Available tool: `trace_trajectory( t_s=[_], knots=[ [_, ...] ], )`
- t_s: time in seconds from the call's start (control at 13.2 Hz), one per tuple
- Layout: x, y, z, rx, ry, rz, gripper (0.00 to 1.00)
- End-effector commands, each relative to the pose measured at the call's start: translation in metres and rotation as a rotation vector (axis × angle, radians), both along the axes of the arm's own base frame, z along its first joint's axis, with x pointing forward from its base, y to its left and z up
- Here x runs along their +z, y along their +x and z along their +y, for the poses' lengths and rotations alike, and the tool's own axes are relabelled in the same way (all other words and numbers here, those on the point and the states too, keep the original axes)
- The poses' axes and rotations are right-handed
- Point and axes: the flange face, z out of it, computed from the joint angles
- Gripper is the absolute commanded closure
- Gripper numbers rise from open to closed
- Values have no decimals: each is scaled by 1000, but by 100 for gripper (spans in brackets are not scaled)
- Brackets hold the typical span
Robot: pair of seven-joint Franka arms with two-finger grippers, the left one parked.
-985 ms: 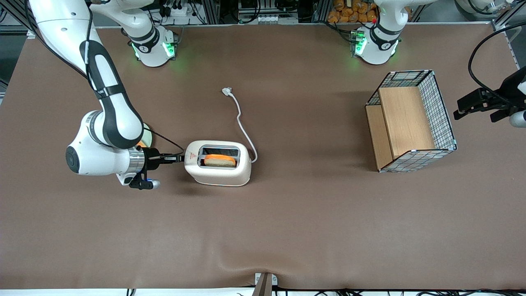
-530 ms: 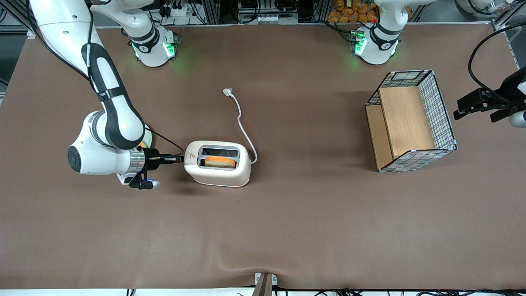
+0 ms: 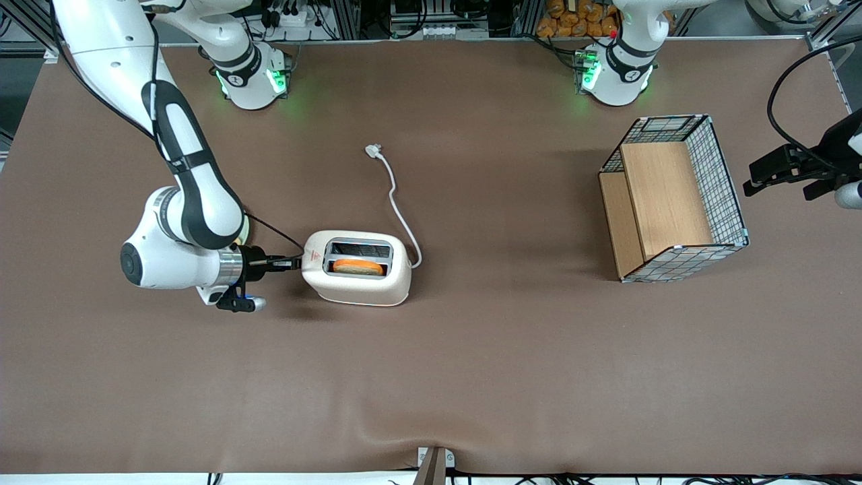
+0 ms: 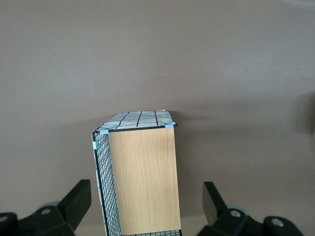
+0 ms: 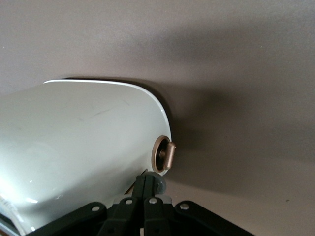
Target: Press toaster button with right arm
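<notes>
Front view shows my gripper (image 3: 294, 262) right up against the narrow end of the toaster (image 3: 357, 268), the end that faces the working arm's end of the table. My fingers are clenched together into one slim tip, which I judge suits pushing a small control better than a spread pair would. The right arm (image 3: 182, 222) is bent so its gripper points steeply down at a tilt.

From my wrist camera the toaster (image 5: 83, 152) fills much of the picture, with a small round knob (image 5: 165, 153) jutting from its curved end. My joined fingertips (image 5: 150, 186) sit just beside that knob, close to the toaster's end; whether they touch the button itself I cannot tell. I judge the press to be under way or about to land.

A slice of bread (image 3: 360, 267) sits low in the slot nearer the front camera. The toaster's white cord (image 3: 397, 209) trails away from its other end, farther from the front camera, and the plug (image 3: 372, 150) lies loose on the brown table cover (image 3: 471, 364). A wire-and-wood basket (image 3: 673, 199) stands well apart from the toaster, toward the parked arm's end.
</notes>
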Motion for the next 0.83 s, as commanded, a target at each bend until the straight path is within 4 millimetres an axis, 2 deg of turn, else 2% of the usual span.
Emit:
trace_trajectory(
  t_s=[0.0, 0.53, 0.76],
  knots=[
    [-23, -6, -4, 13, 4, 2, 100],
    [-22, -4, -8, 3, 4, -4, 100],
    [1, 0, -6, -2, 13, -24, 100]
  ],
)
